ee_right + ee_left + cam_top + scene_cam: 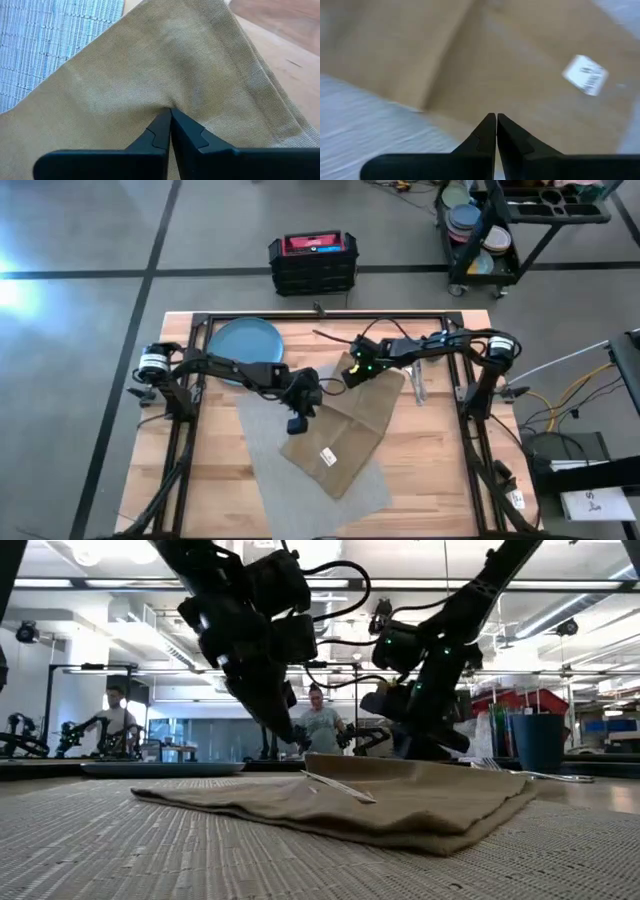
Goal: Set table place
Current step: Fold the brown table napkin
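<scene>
Both tools work the tan napkin [343, 430] on the grey placemat [300, 480].
Right tool [170, 112] pinches a napkin fold; left tool [496, 118], closed and empty, hovers. A pull could drag the cloth askew.

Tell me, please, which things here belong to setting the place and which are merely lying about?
Belonging to the job:
- tan napkin, pinched by the right claw
- grey placemat
- blue plate
- cutlery
- left claw, shut over the napkin

Lying about:
- black case on the floor
- cart of stacked dishes
</scene>
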### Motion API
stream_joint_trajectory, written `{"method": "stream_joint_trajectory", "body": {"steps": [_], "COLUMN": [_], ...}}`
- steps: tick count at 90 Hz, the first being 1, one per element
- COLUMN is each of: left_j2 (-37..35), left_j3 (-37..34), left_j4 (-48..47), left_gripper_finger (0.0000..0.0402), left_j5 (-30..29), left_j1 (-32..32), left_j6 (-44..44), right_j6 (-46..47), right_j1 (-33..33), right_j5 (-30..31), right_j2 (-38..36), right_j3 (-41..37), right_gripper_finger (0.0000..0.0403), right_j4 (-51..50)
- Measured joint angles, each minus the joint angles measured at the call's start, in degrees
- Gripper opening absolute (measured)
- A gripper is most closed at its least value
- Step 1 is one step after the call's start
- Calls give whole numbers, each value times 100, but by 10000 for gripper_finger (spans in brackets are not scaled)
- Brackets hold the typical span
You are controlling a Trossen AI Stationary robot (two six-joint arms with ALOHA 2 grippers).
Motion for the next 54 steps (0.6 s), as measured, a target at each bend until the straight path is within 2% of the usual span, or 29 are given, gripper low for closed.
{"method": "stream_joint_trajectory", "body": {"steps": [7,25,36,46,54], "left_j2": [27,31,14,47,124], "left_j3": [0,-4,-4,-4,-4], "left_j4": [6,279,519,619,599], "left_gripper_finger": [0,0,0,2,19], "left_j5": [-256,-311,-772,-559,-443], "left_j1": [2,-27,-59,-44,-44], "left_j6": [94,924,1545,2074,2410], "right_j6": [-32,-68,-75,-77,-79], "right_j1": [37,62,62,60,60], "right_j5": [-14,-47,-59,-90,-130], "right_j2": [-2,-18,-31,-35,-35], "right_j3": [43,46,6,-3,-7], "right_gripper_finger": [0,0,0,0,0], "right_j4": [-27,-42,-25,-16,-11]}}
